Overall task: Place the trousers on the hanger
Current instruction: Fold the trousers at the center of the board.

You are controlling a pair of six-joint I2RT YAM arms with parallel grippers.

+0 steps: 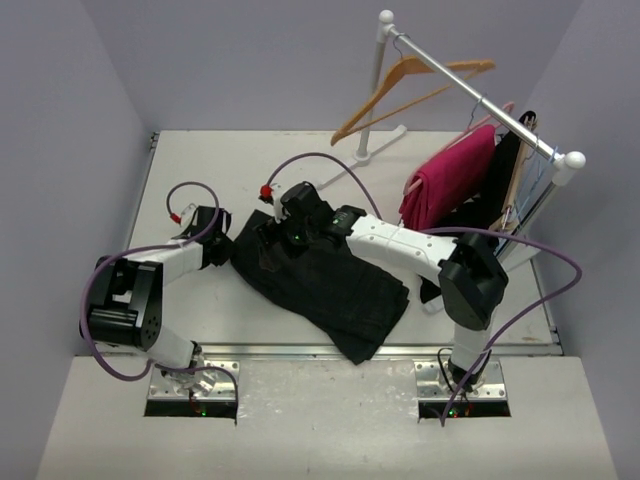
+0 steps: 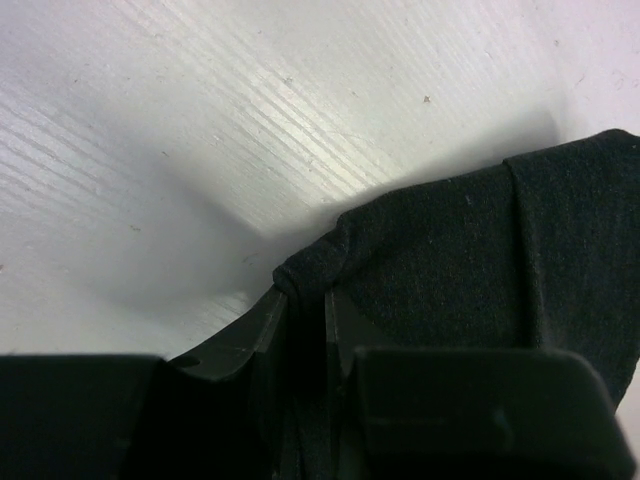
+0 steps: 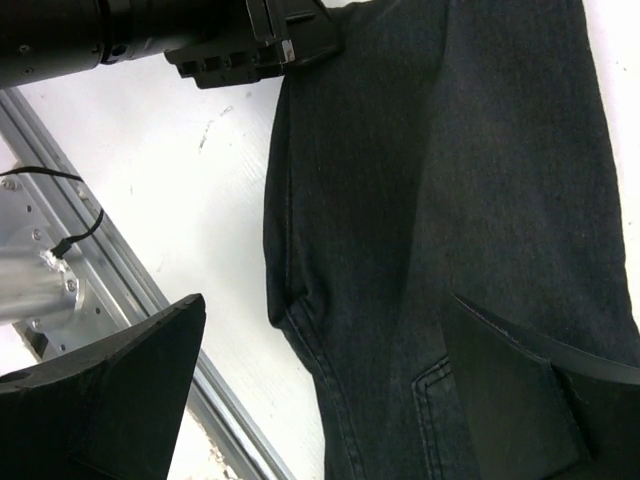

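Left gripper [image 2: 305, 312] apparently pinching trousers [image 2: 470, 260] edge, contact half-hidden.

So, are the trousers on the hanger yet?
Off. The trousers lie crumpled on the table, and the hanger hangs bare on the rail, apart from them.

reaches out low with the left arm, elbow folded back near its base, left gripper [image 2: 305, 340] pinched nearly closed on an edge of the trousers [image 1: 340, 290]. stretches the right arm across toward the left, right gripper [image 3: 320, 400] spread wide apart, gripping nothing.
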